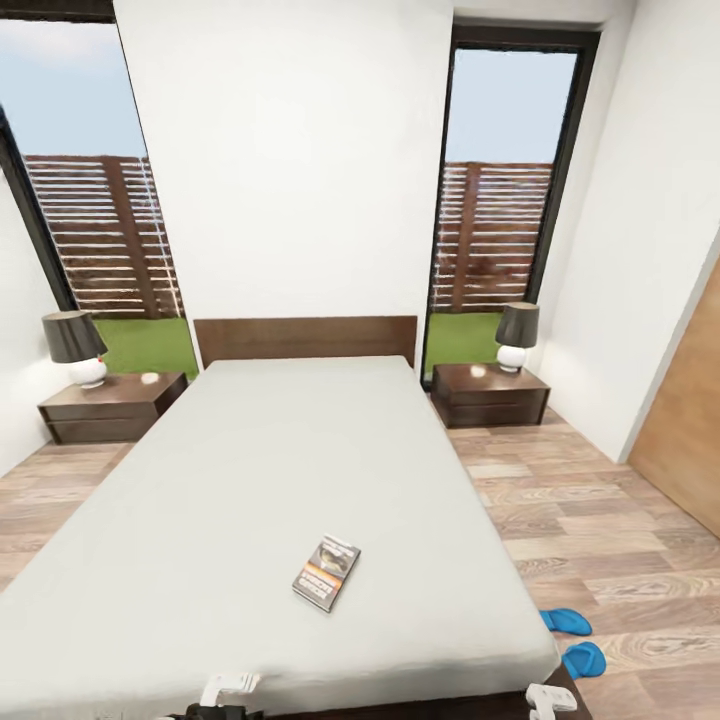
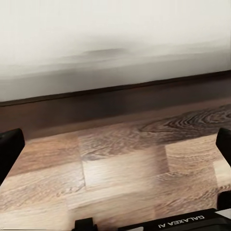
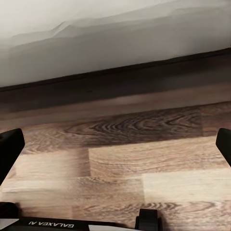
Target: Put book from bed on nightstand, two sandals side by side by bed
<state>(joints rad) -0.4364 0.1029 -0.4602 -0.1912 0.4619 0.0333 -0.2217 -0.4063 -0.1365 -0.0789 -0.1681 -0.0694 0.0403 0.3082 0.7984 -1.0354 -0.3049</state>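
Hanging low at the foot of the bed [image 1: 300, 470], both grippers are spread wide with nothing between the fingers: the left gripper [image 2: 115, 149] and the right gripper [image 3: 115, 149] each show one dark fingertip at either edge of their wrist views, over bare floor. In the head view, white parts of the two arms peek up at the near edge of the mattress, the left [image 1: 228, 686] and the right [image 1: 550, 697].

Under both grippers lies wood-plank floor [image 1: 600, 520] in mixed light and dark boards, meeting the dark-brown bed frame with the pale grey mattress above it.

One book [image 1: 327, 572] lies flat on the mattress, near the foot and a little right of centre, tilted. Two blue sandals [image 1: 574, 641] lie on the floor just beside the bed's right near corner, close together, partly hidden by the mattress edge.

Two nightstands flank the plain headboard [image 1: 305, 340]: the left nightstand [image 1: 112, 405] and the right nightstand [image 1: 490, 392]. Each carries one lamp, two in all, dark-shaded on white bases [image 1: 74, 346] [image 1: 516, 336].

White walls enclose the room, with two tall dark-framed windows [image 1: 500, 200] showing grass and a slatted brown fence. A wooden door [image 1: 690, 410] stands at the right.
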